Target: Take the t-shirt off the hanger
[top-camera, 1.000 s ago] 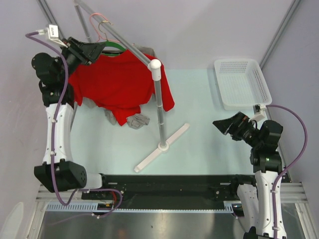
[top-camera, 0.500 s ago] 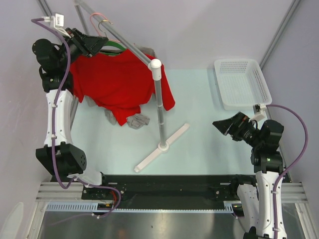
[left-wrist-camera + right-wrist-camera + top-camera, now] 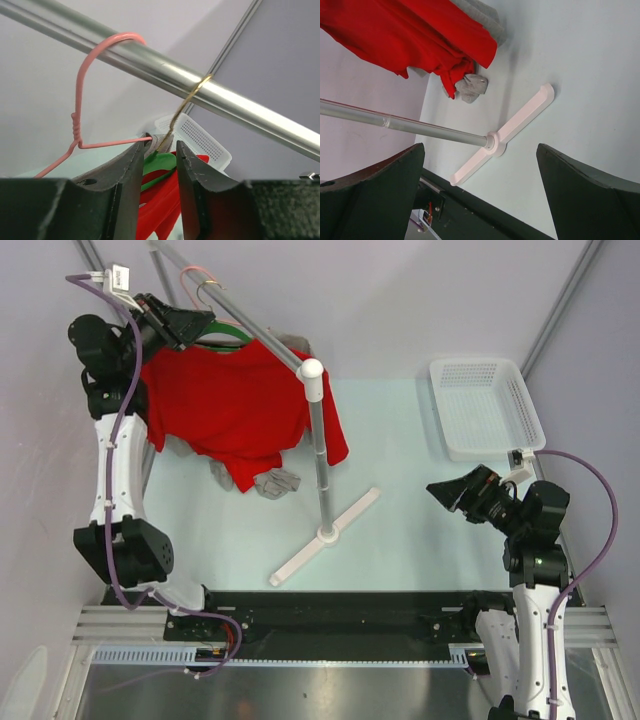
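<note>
Red t-shirt is hanging upper left on a green plastic hanger — the left gripper is at the hanger's top, jaws part open, the right gripper is hovering spread. A crooked lift is risking the gold hook snagging the steel rail.

We are stretching our white-and-black left arm far back to the rear left, its black two-finger left gripper pointing rightward, jaws a narrow gap apart. Our white-and-black right arm is folding near its base, the black two-finger right gripper hovering with jaws spread wide.
</note>
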You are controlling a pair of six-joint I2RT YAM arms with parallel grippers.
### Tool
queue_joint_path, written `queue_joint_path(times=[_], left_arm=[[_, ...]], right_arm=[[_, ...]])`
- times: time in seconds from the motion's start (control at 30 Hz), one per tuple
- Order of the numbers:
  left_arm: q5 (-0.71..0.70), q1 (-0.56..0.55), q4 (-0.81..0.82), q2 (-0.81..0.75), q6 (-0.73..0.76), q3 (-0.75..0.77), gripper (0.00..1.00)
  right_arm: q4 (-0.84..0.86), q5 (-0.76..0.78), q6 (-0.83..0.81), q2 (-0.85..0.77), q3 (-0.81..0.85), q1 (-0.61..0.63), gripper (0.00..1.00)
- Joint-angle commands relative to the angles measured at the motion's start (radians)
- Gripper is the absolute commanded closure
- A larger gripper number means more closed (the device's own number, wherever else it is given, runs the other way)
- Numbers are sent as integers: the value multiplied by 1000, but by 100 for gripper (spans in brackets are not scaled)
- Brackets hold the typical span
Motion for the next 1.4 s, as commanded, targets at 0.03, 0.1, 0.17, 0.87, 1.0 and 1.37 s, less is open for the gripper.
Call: queue_joint_path(times=[0.03,0.1,0.17,0.87,1.0,1.37], left_arm=[[19,9,94,33,-70,51,65],[28,10,114,51,-105,61,65],[42,9,162,62,-150,62,65],[109,-22,242,113,-234,102,96],[91,-20,213,90,-225,102,100],[2,-23,41,-12,-92,145,100]], right_arm=[[9,-18,12,-8,55,-6,0],[10,-17,15,-8,56,-6,0],[12,-17,16,-10,56,-6,0],[18,-17,35,-24,56,-4,1],[20,-15,32,-22,53,-3,0],[23,-15,36,-22,52,-3,0]])
